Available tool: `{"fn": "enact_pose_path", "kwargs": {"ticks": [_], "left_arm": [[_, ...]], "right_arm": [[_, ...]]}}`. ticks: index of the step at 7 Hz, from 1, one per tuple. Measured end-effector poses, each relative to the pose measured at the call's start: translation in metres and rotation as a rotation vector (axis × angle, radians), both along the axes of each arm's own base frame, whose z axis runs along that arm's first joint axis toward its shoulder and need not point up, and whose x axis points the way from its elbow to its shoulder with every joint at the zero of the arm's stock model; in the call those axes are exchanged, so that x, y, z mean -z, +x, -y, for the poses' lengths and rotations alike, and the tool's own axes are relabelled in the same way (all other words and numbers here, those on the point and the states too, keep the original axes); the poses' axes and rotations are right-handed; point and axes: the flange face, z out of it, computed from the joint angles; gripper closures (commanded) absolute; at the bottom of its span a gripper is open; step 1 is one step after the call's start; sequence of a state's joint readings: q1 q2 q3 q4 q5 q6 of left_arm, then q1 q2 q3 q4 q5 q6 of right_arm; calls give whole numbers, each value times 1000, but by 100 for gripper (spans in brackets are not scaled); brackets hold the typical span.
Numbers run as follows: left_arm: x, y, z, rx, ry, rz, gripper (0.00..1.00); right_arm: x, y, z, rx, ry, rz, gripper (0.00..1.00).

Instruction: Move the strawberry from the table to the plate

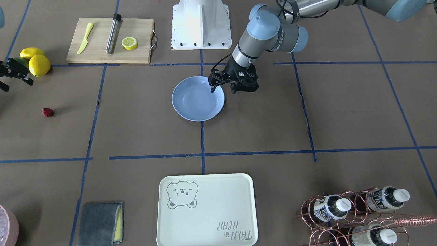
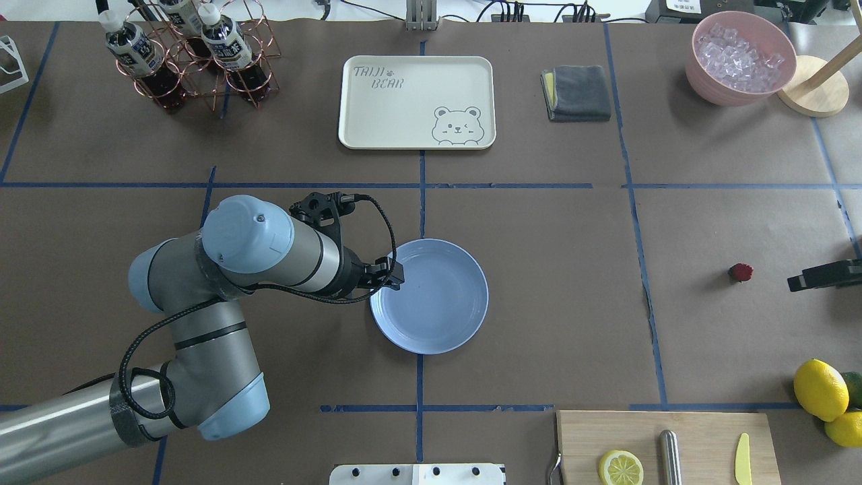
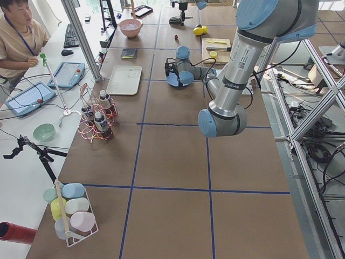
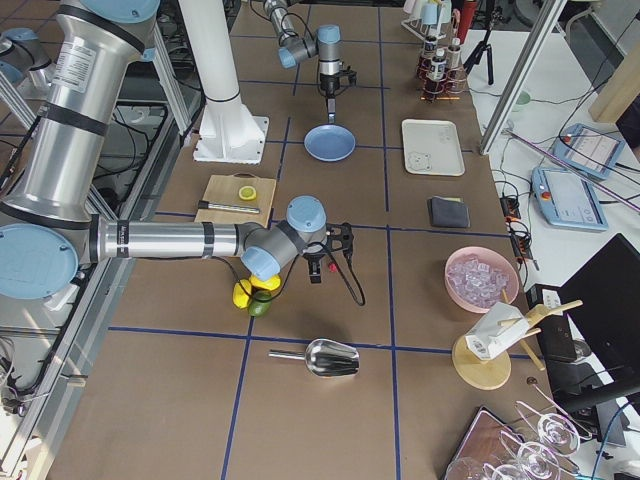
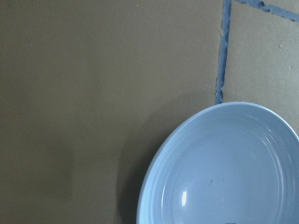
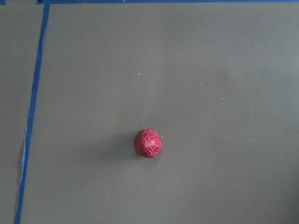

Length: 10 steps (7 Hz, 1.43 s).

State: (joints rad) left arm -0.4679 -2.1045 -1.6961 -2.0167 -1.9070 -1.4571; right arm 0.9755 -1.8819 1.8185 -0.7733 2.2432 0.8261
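Observation:
The strawberry, small and dark red, lies alone on the brown table at the view's left; it also shows in the overhead view and centred in the right wrist view. My right gripper hovers beside it, a little toward the lemons, open and empty. The light-blue plate sits mid-table with nothing on it. My left gripper hangs open and empty over the plate's rim on the robot's left side. The left wrist view shows part of the plate.
Two lemons lie close behind the right gripper. A wooden cutting board with a lemon half, a knife and a metal rod stands near the robot's base. The bear tray, a grey cloth and a bottle rack line the far side.

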Motion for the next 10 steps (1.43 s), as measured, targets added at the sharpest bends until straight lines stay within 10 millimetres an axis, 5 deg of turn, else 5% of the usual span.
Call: {"fn": "enact_pose_path", "kwargs": {"ticks": [2, 5, 8, 9, 10], "left_arm": [[0, -1, 1, 2, 1, -1, 9], [-5, -1, 0, 1, -2, 4, 9], [-6, -1, 0, 0, -2, 4, 8], [-6, -1, -1, 1, -2, 4, 8], [-6, -1, -1, 1, -3, 3, 8]], "right_arm": [[-5, -50, -2, -40, 19, -55, 1], [-23, -75, 16, -68, 31, -99, 3], [-35, -83, 24, -71, 27, -115, 61], [-34, -83, 25, -73, 30, -115, 98], [-31, -83, 25, -75, 36, -112, 100]]}}
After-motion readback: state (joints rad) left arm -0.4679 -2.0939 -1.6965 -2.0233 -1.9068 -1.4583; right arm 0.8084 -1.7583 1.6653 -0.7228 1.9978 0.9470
